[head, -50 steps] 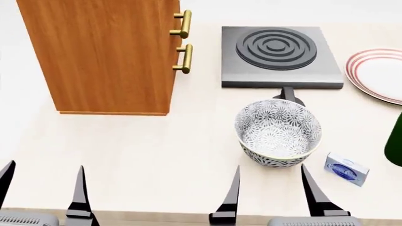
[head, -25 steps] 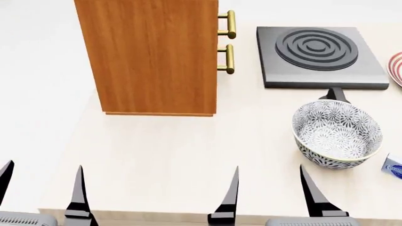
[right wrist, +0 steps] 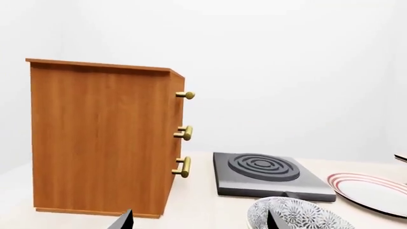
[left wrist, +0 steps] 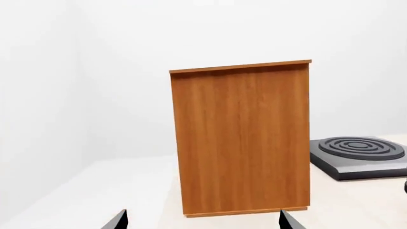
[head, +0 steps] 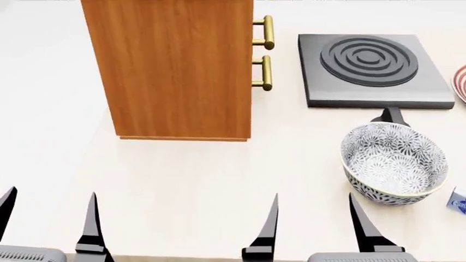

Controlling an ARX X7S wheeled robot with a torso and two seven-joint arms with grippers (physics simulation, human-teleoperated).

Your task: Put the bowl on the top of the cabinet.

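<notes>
The bowl (head: 393,162), white with a dense grey floral pattern, stands upright on the pale table at the right, just ahead of and to the right of my right gripper (head: 315,224). The right wrist view shows the bowl's rim (right wrist: 296,217) beside one fingertip of that gripper (right wrist: 198,222), which is open and empty. The orange-brown cabinet (head: 178,65) stands at the back left, brass handles (head: 266,33) facing right. It also fills the left wrist view as the cabinet (left wrist: 245,138). My left gripper (head: 49,218) is open and empty near the table's front edge.
A dark grey hob (head: 375,68) with ringed burner lies behind the bowl, a black stub handle (head: 393,115) between them. A red-ringed plate's edge (head: 460,82) shows far right, the plate (right wrist: 372,188) fuller in the right wrist view. A small blue box (head: 457,201) lies right of the bowl.
The head view has swung left: cabinet, hob and bowl all slid to the right in it, and the plate has nearly left view. Both grippers hold the same open pose.
</notes>
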